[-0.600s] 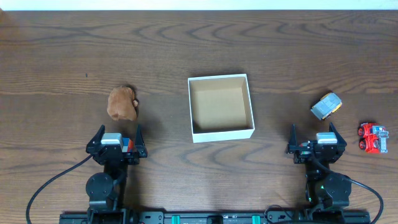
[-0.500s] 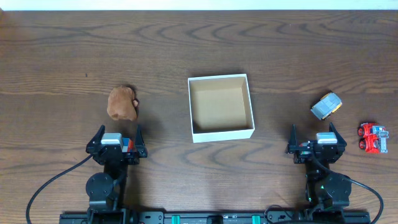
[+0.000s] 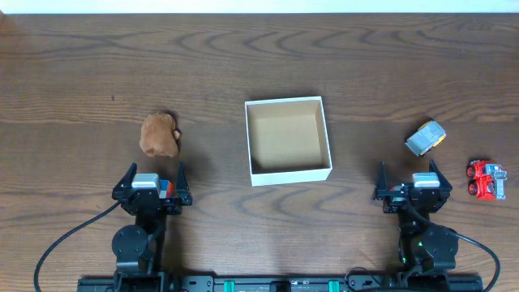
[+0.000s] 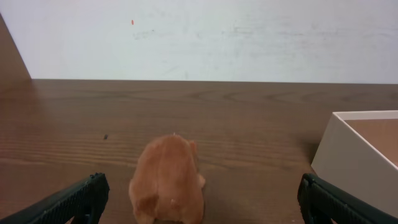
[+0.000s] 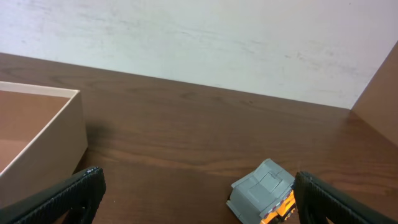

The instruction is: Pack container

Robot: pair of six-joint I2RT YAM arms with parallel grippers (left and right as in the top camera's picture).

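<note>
- Left tool (image 3: 156, 169): fingers wide apart, holding nothing, raised at the near edge of the table (image 3: 73, 81).
- Brown plush toy (image 3: 159, 135) lay straight ahead of the left tool, just beyond the fingertips. In the left wrist view it sat about centred in the gap, not touched.
- The plush's long axis ran roughly away from the tool, so the fingers would likely close across its narrower width. A straight push forward and down looked enough.
- Right tool (image 3: 408, 169): fingers also wide apart, empty, raised at the near edge.
- Grey and yellow toy truck (image 3: 425, 138) lay ahead of the right tool and a little to its right, turned diagonal, so the wrist would probably need a twist.
- Red toy truck (image 3: 485, 179) sat off to the right tool's right side, well apart from the grey one.
- Box (image 3: 289, 173) stood mid-table between the two arms, nothing inside it. It was ahead and to the right of the left tool, ahead and to the left of the right one.
- Left arm was nearer the plush, right arm nearer both trucks. Nothing packed yet.
</note>
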